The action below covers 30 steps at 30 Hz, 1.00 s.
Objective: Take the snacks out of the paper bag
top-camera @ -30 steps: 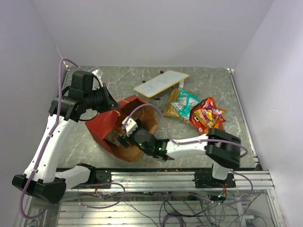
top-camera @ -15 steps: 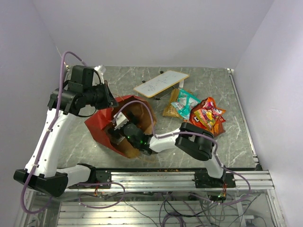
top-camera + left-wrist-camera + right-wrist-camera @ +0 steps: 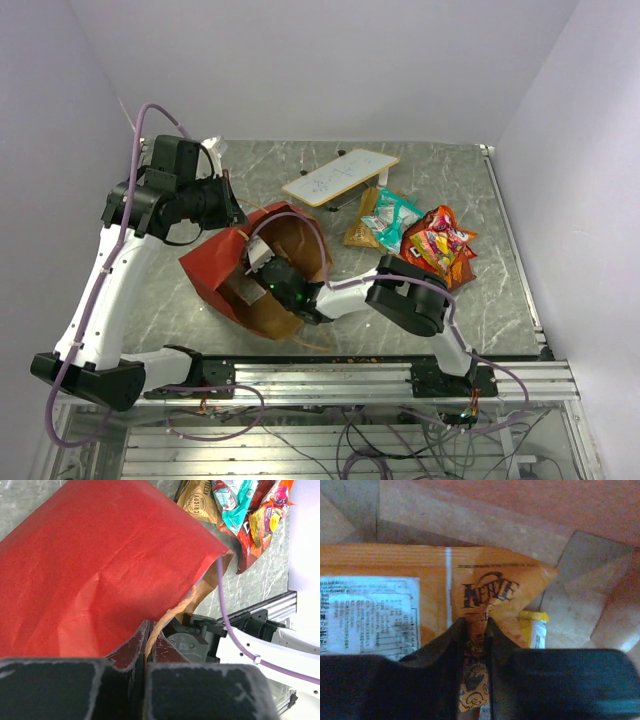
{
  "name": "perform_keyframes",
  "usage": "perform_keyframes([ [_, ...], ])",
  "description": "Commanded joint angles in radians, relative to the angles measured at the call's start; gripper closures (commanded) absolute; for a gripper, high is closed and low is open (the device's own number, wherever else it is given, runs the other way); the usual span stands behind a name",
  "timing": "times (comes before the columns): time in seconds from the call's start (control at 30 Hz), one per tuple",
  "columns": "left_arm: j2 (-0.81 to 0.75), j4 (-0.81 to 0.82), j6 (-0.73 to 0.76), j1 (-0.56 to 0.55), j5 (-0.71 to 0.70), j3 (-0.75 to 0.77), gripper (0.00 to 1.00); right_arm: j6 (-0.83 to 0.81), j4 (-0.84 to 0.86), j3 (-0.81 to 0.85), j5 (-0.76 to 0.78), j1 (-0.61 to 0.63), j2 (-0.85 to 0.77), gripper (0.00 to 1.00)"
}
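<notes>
Two grippers are in contact with task items. The left gripper (image 3: 150,642) has its jaws together on the string handle (image 3: 172,614) of the paper bag (image 3: 95,565), which lies on its side on the table (image 3: 440,170). The right gripper (image 3: 475,645) is deep inside the bag, with only its fingertips hidden from the overhead view. Its jaws are pinched on a fold of an orange packet (image 3: 490,587). A yellow packet (image 3: 532,625) beside it is mostly covered. Loose packets (image 3: 425,235) lie outside the bag, near a white board (image 3: 340,177).
</notes>
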Motion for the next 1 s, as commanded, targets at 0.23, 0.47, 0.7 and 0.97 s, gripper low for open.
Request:
perform_keyframes([
  [0.23,-0.023,0.016,-0.028,0.009,-0.021,-0.019,0.93,0.051,-0.057,-0.093,-0.031,0.006,-0.197,1.00],
  [0.47,-0.033,0.059,-0.075,0.008,-0.009,-0.055,0.93,0.125,-0.112,-0.174,-0.174,0.016,-0.388,1.00],
  [0.7,-0.026,0.112,-0.119,0.010,0.021,-0.077,0.93,0.206,-0.229,-0.269,-0.209,0.019,-0.633,1.00],
  [0.97,-0.023,0.128,-0.133,0.011,-0.032,-0.056,0.93,0.229,-0.482,-0.272,-0.119,0.019,-0.904,1.00],
])
